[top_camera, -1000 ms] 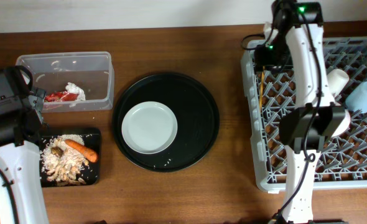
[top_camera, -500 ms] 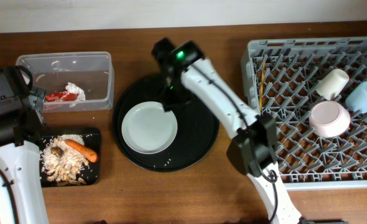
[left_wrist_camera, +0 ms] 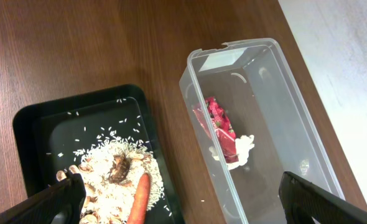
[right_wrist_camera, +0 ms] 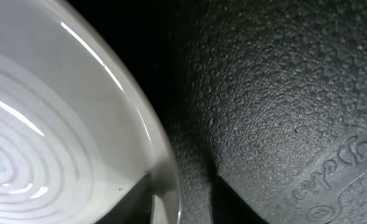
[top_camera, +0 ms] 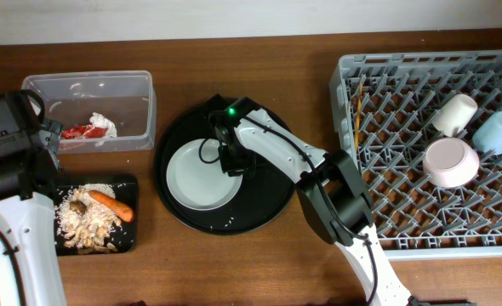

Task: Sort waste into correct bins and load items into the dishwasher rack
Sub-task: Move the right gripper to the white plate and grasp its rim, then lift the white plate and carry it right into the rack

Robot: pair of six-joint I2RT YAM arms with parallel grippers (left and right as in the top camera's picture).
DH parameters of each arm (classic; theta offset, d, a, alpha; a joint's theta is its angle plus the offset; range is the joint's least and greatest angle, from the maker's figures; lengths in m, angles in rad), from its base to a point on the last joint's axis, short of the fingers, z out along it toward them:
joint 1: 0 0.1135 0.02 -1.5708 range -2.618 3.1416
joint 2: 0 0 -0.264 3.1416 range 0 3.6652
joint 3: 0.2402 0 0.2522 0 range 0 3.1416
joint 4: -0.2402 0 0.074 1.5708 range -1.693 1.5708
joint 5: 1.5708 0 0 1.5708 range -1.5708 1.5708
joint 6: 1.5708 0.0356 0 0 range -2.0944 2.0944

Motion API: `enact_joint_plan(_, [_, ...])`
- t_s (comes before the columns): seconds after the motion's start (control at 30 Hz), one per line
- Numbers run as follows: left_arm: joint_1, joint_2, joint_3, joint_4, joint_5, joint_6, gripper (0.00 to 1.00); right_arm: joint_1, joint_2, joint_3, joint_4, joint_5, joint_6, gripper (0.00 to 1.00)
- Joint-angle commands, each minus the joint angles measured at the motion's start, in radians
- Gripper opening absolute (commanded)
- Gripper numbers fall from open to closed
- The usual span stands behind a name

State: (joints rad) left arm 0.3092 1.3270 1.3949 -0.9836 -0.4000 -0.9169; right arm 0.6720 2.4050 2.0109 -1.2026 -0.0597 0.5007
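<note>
The pale grey plate lies on the round black tray. My right gripper is down at the plate's right rim. In the right wrist view its jaws stand open, one on each side of the plate rim. My left gripper is open and empty above the gap between the flat black tray and the clear tub. Rice, a carrot and a brown lump lie in the black tray. A red wrapper and tissue lie in the tub.
The grey dishwasher rack stands at the right. It holds a pink bowl, a cream cup, a light blue cup and chopsticks. I see no fork. Bare wood lies in front of the round tray.
My right arm has swung from the rack's back left corner over to the round tray and come down at the plate's right rim. My left arm has not moved.
</note>
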Motion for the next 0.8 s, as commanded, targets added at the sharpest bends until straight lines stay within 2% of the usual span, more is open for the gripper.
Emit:
enact_joint_plan(0.0, [0.003,0.000,-0.001,0.001,-0.006,-0.010,0.99,0.002,-0.018,-0.005,0.008,0.016,0.032,0.16])
enact_joint_plan(0.13, [0.003,0.000,-0.001,0.001,-0.006,-0.010,0.99,0.002,-0.018,-0.004,0.004,0.015,0.032,0.04])
enact_joint_plan(0.27, [0.003,0.000,-0.001,0.001,-0.006,-0.010,0.99,-0.005,-0.026,0.012,-0.019,0.016,0.033,0.04])
enact_joint_plan(0.4, [0.003,0.000,-0.001,0.001,-0.006,-0.010,0.99,-0.053,-0.070,0.119,-0.130,0.019,0.032,0.04])
enact_joint_plan(0.77, [0.003,0.000,-0.001,0.001,-0.006,-0.010,0.99,-0.329,-0.298,0.349,-0.340,0.024,-0.129,0.04])
